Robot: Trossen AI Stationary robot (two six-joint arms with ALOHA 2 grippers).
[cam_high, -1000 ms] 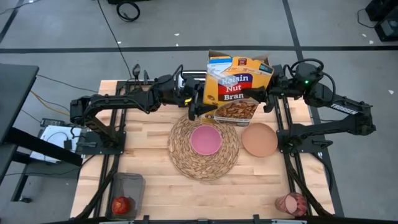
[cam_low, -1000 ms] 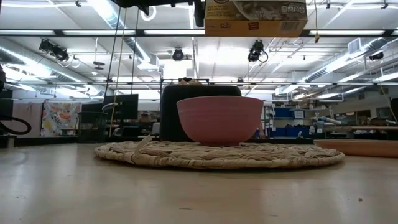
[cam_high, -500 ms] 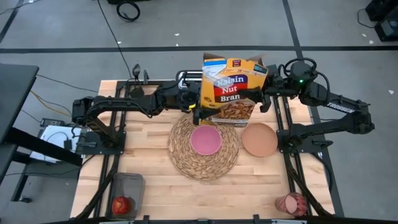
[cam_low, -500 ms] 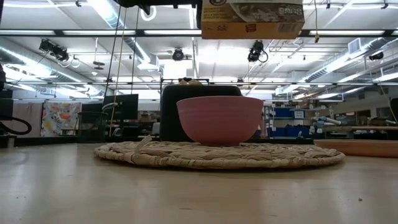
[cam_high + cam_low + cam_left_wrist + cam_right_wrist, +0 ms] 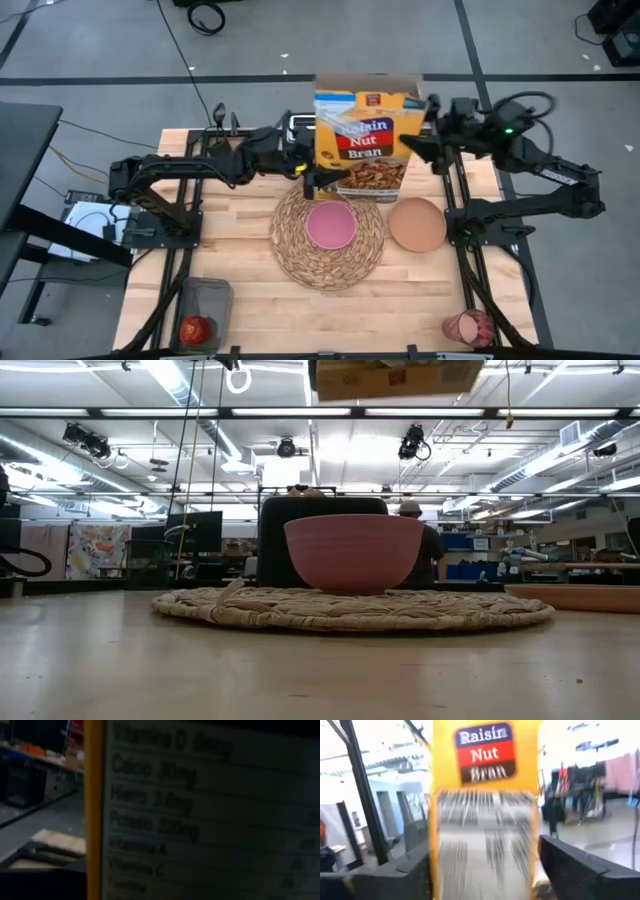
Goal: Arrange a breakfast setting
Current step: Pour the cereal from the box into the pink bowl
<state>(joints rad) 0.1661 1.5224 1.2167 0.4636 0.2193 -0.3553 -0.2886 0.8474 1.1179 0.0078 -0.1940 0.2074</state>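
Observation:
The yellow cereal box (image 5: 362, 140) hangs high above the table's far middle; its bottom shows in the low view (image 5: 395, 374). My left gripper (image 5: 312, 180) is shut on it. My right gripper (image 5: 428, 128) is open at the box's right side, and its fingers stand either side of the narrow panel (image 5: 485, 815). The small pink bowl (image 5: 331, 224) sits in the middle of the woven placemat (image 5: 290, 250). The salmon-brown plate (image 5: 417, 224) lies right of the mat. The apple (image 5: 196, 328) lies near left and the pink tumbler (image 5: 468, 326) near right. The spoon is out of view. My left gripper holds the cereal box at its lower left edge (image 5: 322, 176), coming level from the table's left. The box's printed side panel (image 5: 200, 820) fills the wrist view and hides the fingers. The box hangs upright, clear of the table and above the bowl.
The black toaster (image 5: 320, 525) stands behind the bowl at the far edge. The apple lies in a clear container (image 5: 203, 310). A person (image 5: 428, 550) shows in the room behind the table. Bare wood lies in front of the mat.
The cereal box has turned from tilted to square and upright, and has risen a little and shifted left with my left gripper. My right gripper has drawn back toward the table's right and has come off the box's right side.

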